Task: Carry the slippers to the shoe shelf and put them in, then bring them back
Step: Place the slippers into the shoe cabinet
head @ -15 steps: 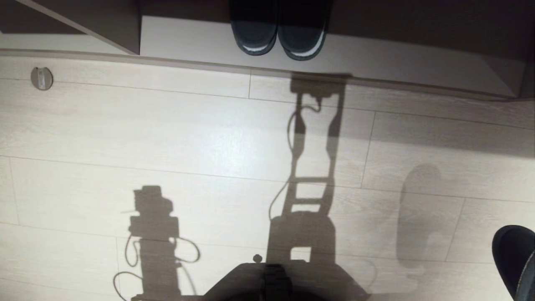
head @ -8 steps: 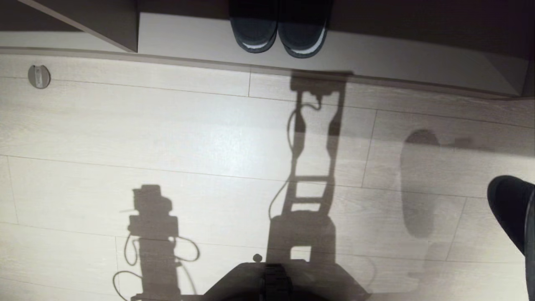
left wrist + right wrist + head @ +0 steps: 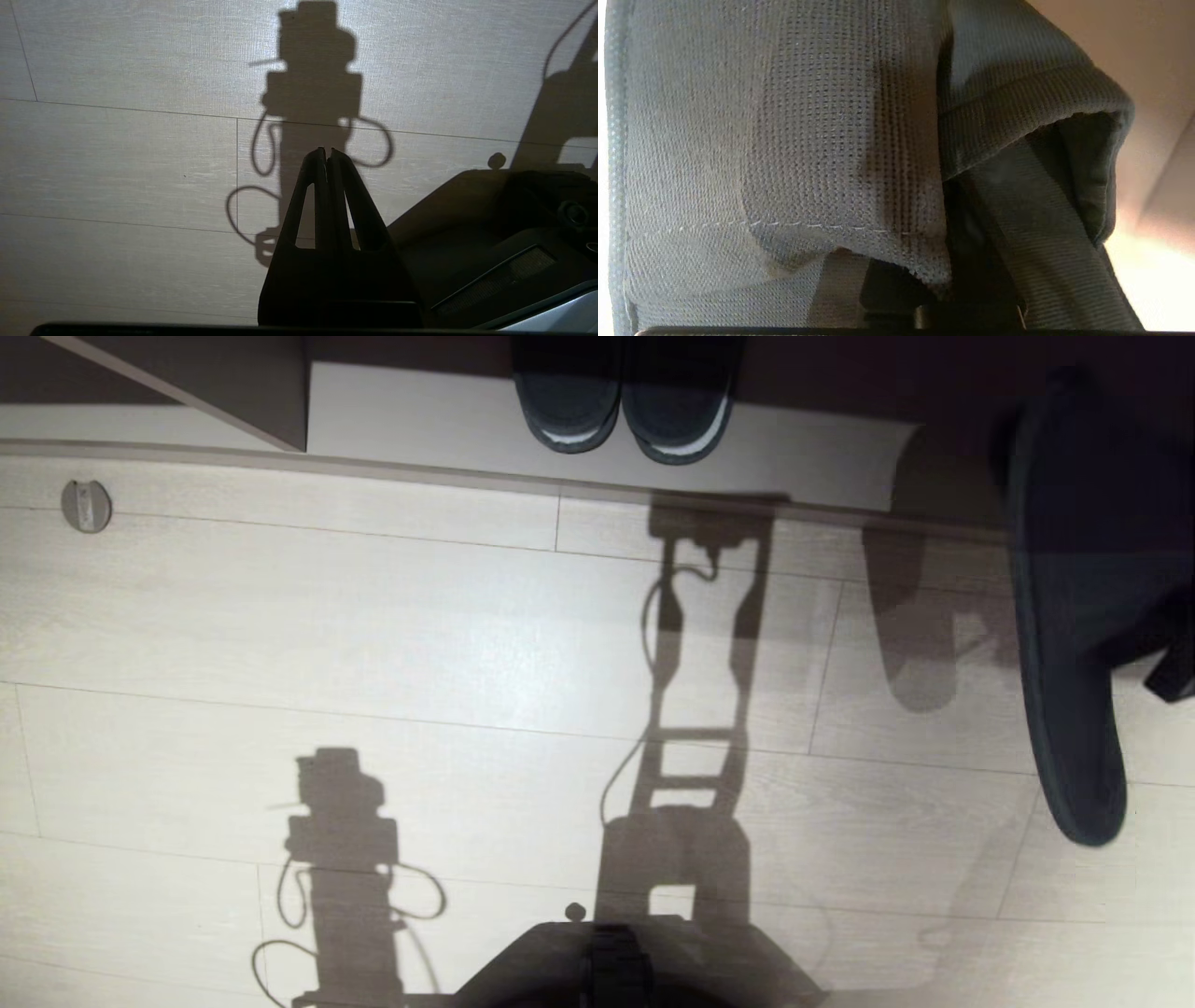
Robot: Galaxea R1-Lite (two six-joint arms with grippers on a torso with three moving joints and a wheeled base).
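R gripper (image 3: 1178, 674) clenched on slippers (image 3: 1064, 616), toe bands bunched right ahead of jaws. L gripper (image 3: 327, 156) clamped empty, floor (image 3: 117, 163) beyond tips.

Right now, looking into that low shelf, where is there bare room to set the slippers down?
In the shoe shelf, the floor between the divider and the black shoes is bare. So is the stretch from those shoes toward the slippers hanging in the right claw. Only the middle, where the shoes stand, is taken.
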